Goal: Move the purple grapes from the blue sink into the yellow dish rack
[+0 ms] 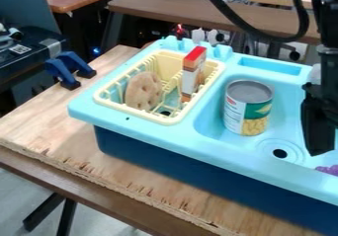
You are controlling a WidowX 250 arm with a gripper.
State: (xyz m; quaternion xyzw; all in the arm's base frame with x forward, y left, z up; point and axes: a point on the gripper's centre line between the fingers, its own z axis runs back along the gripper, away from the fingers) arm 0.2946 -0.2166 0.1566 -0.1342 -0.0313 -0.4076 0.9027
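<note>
The black gripper (319, 124) hangs over the right side of the light blue sink (212, 112), at the right edge of the camera view. Left of it, a can (247, 109) with a white and green label stands upright in the basin, apart from the gripper. A pale yellow dish rack (102, 100) sits left of the basin. Inside the rack, a round brown bread-like piece (143, 91) leans on its edge, and a narrow red, white and orange box (192, 72) stands upright, slightly tilted.
Part of a purple object (328, 170) lies at the basin's right edge, near the drain (280, 153). Blue clamps (68, 68) are at the back left of the wooden table (49, 126). Raised faucet-like pieces (197, 46) line the sink's back rim.
</note>
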